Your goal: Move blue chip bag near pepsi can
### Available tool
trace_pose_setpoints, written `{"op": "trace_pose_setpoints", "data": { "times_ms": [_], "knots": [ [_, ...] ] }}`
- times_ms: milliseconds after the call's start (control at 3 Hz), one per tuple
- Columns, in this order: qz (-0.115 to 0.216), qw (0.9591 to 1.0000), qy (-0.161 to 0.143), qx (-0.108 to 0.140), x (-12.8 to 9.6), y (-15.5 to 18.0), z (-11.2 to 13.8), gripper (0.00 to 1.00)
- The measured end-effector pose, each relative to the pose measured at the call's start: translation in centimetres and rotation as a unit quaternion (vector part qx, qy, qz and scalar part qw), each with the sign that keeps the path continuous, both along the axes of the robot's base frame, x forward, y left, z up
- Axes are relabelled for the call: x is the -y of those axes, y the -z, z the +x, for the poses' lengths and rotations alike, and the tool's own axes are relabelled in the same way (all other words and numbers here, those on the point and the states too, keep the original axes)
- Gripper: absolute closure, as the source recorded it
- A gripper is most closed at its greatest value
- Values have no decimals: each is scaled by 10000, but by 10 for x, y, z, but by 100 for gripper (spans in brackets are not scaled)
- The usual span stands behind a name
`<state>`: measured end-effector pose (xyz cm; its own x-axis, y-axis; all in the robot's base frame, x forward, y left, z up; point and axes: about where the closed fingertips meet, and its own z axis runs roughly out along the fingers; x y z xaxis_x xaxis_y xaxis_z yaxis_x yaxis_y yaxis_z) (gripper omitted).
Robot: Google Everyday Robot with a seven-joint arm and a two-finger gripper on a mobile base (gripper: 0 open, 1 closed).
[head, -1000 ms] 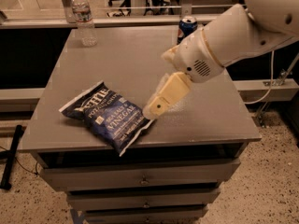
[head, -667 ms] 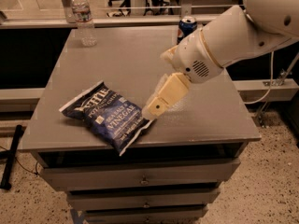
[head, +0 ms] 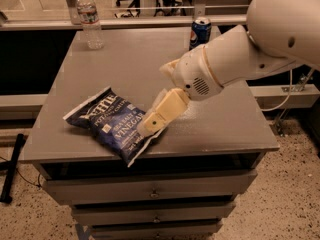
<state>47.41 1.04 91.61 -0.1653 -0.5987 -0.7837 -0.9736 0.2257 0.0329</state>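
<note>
The blue chip bag (head: 107, 121) lies flat near the front left of the grey table (head: 225, 119), its white lettering facing up. The pepsi can (head: 200, 32) stands upright at the back of the table, right of centre, partly behind my arm. My gripper (head: 148, 126) reaches down from the right, and its cream tip sits on or just over the bag's right edge. The bag and the can are far apart, front to back.
A clear plastic water bottle (head: 90, 19) stands at the back left corner. The table is a cabinet with drawers (head: 150, 191) below its front edge. A black pole (head: 12, 169) leans on the floor at the left.
My gripper has moved left and down, from just right of the bag onto its right edge. The bag, can and bottle have not moved.
</note>
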Motion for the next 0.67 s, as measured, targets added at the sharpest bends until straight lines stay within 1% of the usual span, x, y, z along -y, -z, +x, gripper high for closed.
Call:
{"op": "trace_pose_setpoints", "data": {
  "times_ms": [333, 667],
  "knots": [
    [164, 9998, -82, -43, -26, 25, 3, 0],
    [188, 9997, -147, -41, -44, 45, 9, 0]
  ]
}}
